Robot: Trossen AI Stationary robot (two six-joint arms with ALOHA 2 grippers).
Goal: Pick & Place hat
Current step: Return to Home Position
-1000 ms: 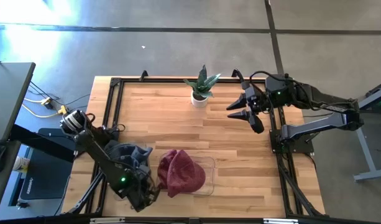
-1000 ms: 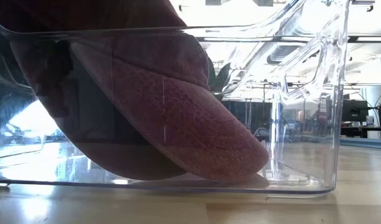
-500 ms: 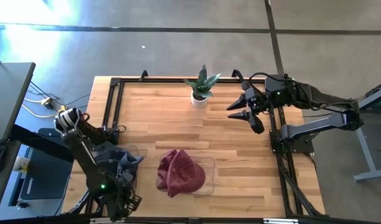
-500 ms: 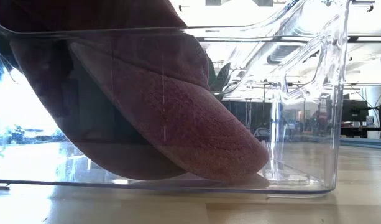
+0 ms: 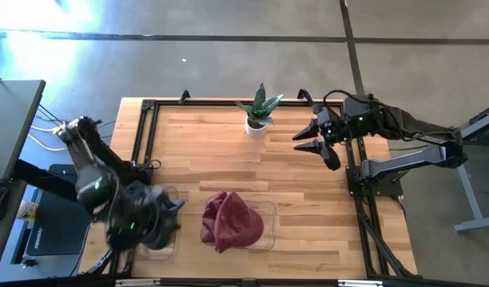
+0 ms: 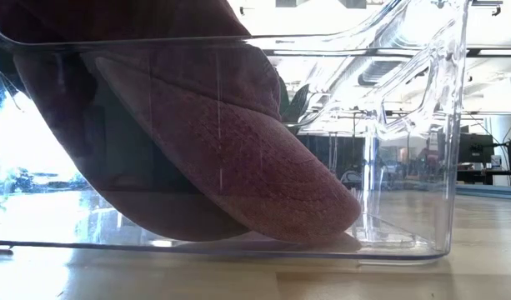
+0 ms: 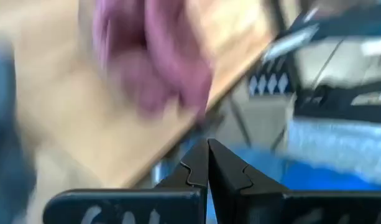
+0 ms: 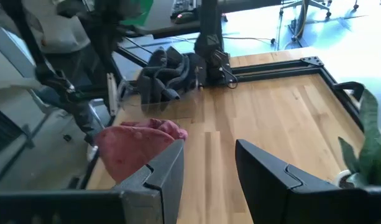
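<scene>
The left arm [image 5: 96, 183] is showing dark, rounded links with a pale metal joint at one end and small green lights glowing along it. The left gripper [image 7: 207, 144] is showing two black fingers with stepped notches on their inner edges, on a black bar carrying blurred white lettering. The right arm [image 5: 412, 127] is showing dark and grey tube-like links, a black cable and a green light glowing near the wrist, and the right gripper [image 8: 209, 146] is showing broad black fingers with the same stepped notches.
</scene>
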